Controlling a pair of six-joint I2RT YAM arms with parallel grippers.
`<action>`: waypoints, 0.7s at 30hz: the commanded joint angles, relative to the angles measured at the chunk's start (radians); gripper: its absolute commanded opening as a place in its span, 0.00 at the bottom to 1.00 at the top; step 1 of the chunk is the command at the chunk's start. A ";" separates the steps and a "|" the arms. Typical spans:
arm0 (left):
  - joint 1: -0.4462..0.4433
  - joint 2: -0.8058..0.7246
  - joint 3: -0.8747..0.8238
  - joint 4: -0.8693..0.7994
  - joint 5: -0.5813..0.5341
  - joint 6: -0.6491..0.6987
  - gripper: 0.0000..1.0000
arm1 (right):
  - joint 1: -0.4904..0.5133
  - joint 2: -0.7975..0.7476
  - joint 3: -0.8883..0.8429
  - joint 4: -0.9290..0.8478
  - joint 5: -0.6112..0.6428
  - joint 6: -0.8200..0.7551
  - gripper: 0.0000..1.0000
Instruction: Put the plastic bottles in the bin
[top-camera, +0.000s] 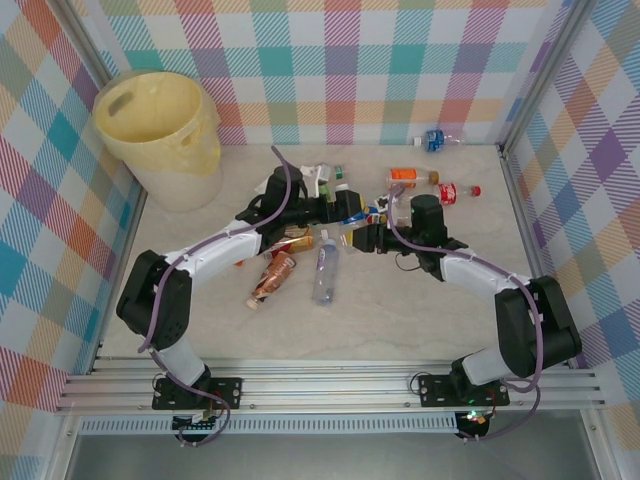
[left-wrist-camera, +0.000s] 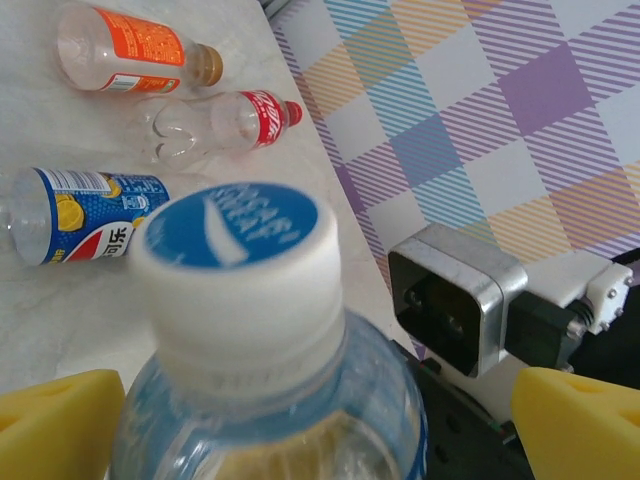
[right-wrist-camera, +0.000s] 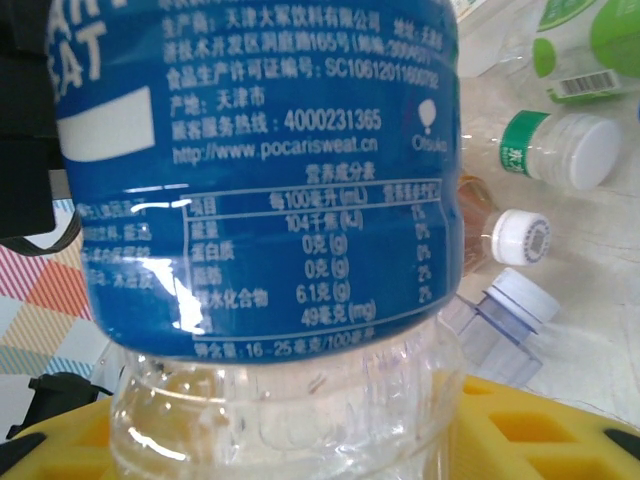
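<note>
Both arms are bent inward from the near edge of the table (top-camera: 420, 320), so that the two grippers meet over its middle. The right gripper (right-wrist-camera: 320, 445) is clamped on the lower body of a Pocari Sweat bottle (right-wrist-camera: 260, 170), whose blue-and-white cap is turned toward the left wrist camera. The left gripper (left-wrist-camera: 320, 425) is set about the neck of that same bottle with its yellow fingers (left-wrist-camera: 575, 425) spread wide. One finger lies close beside the bottle's shoulder and the other is well apart from it, so nothing is gripped by it.

One bin (top-camera: 180, 165), pale yellow, is stood in the far left corner of the table. Five bottles are counted lying clear of the arms:
- a blue-labelled bottle (top-camera: 432, 139) at the far edge
- an orange-labelled bottle (top-camera: 410, 176) and a red-capped bottle (top-camera: 455, 192) toward the far right
- a clear bottle (top-camera: 325, 272) and a crushed brown bottle (top-camera: 272, 280) near the middle

More bottles are heaped beneath the grippers, too tangled to be counted.

The table is pale and faintly marbled. It is enclosed on three sides by pastel plaid walls (top-camera: 340, 60), and aluminium rails (top-camera: 330, 385) are laid along its near edge.
</note>
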 joint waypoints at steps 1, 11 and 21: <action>-0.006 0.027 0.030 -0.001 -0.030 -0.002 0.94 | 0.010 0.007 0.038 0.077 -0.040 -0.013 0.42; -0.013 0.058 0.026 0.021 -0.044 -0.044 0.72 | 0.017 0.007 0.055 0.114 -0.070 0.009 0.45; 0.032 0.031 0.040 0.035 -0.033 -0.101 0.59 | 0.016 -0.095 0.093 -0.141 -0.009 -0.206 0.90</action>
